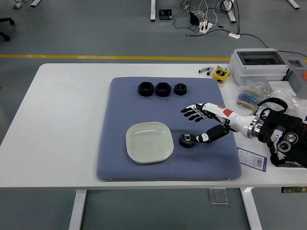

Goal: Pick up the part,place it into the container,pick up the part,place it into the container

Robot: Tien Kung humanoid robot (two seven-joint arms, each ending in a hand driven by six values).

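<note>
Head view: right hand point(207, 122) open over the blue mat point(120, 163), fingers spread, thumb just beside the black gear point(186, 140). Left of the hand, empty white dish point(149, 142); beyond it, three black nuts point(162, 89) in a row.

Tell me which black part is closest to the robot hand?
The toothed black gear, lying alone beside the white dish, right at the robot hand. The three black nuts sit in a row farther back.
</note>
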